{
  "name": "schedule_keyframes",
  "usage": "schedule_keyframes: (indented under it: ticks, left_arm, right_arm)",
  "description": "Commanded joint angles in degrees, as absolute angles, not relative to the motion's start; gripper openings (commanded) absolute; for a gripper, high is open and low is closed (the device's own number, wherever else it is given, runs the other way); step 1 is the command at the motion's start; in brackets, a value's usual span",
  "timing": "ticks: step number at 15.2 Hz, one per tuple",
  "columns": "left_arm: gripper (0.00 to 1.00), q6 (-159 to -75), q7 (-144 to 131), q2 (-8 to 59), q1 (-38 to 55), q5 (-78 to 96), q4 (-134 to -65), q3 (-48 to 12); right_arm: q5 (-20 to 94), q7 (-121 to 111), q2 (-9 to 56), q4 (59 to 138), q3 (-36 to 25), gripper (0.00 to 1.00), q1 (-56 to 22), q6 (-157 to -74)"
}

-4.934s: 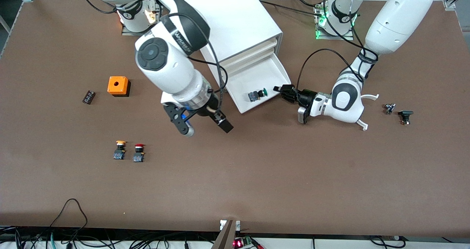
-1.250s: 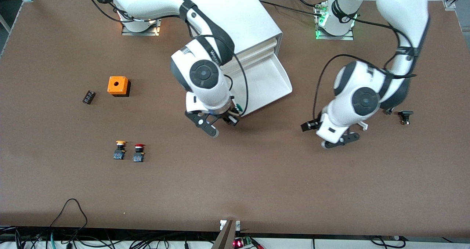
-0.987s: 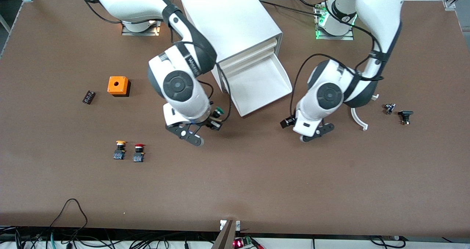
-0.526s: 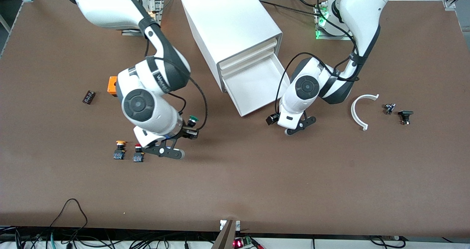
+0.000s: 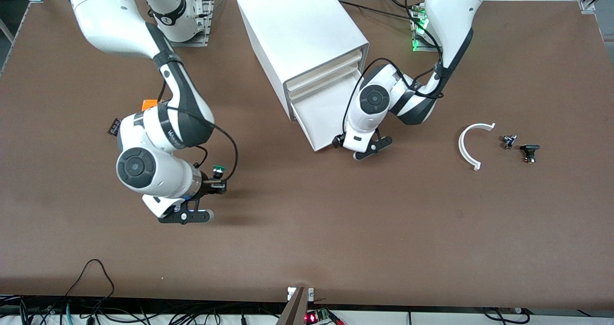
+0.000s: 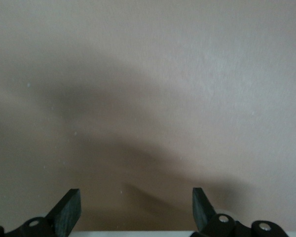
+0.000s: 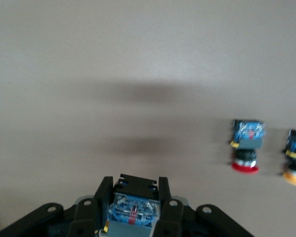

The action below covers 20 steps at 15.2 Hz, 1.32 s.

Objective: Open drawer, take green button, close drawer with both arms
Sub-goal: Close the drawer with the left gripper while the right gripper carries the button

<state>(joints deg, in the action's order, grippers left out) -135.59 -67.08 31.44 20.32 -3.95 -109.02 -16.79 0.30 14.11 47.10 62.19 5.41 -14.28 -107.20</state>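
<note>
Two claws are engaged: the green button (image 5: 218, 168) is gripped in the right claw (image 5: 214, 187) at lower left over the bench (image 5: 307, 229), while the spread, empty left claw (image 6: 136, 210) at the drawer (image 5: 322, 115) front could glance off it.

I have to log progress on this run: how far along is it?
Done: the drawer is open and the green button is out, held by the shut right end effector above the table. In hand: the open left end effector is at the drawer front. Left: closing the drawer.
</note>
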Motion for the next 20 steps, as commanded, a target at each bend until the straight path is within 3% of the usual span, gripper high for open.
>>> schedule_keyframes:
  ticks: [1,14,18,19,20]
  left_arm:
    - [0.99,-136.41,-68.73,29.71,20.39,-5.27,-112.14,-18.71]
    - [0.99,-136.23,-74.97,29.71,20.04,-4.83,-115.4,-28.65]
    - [0.99,-135.97,-75.15,29.79,20.13,-4.39,-115.84,-30.31]
    - [0.99,-135.88,-75.58,29.79,20.21,-4.39,-115.84,-30.5]
    - [0.99,-135.88,-76.02,29.79,20.39,-4.39,-115.84,-30.5]
  right_arm:
    - [0.35,8.8,47.11,66.43,6.24,0.0,-11.96,-112.57]
    - [-4.48,2.29,53.87,69.61,6.15,0.0,-9.84,-125.15]
    - [-5.63,1.93,55.46,69.35,6.15,0.0,-9.06,-125.6]
    - [-5.63,2.28,55.55,69.08,6.15,0.26,-9.05,-125.68]
    - [-5.45,2.55,55.55,68.91,6.15,0.88,-9.14,-125.94]
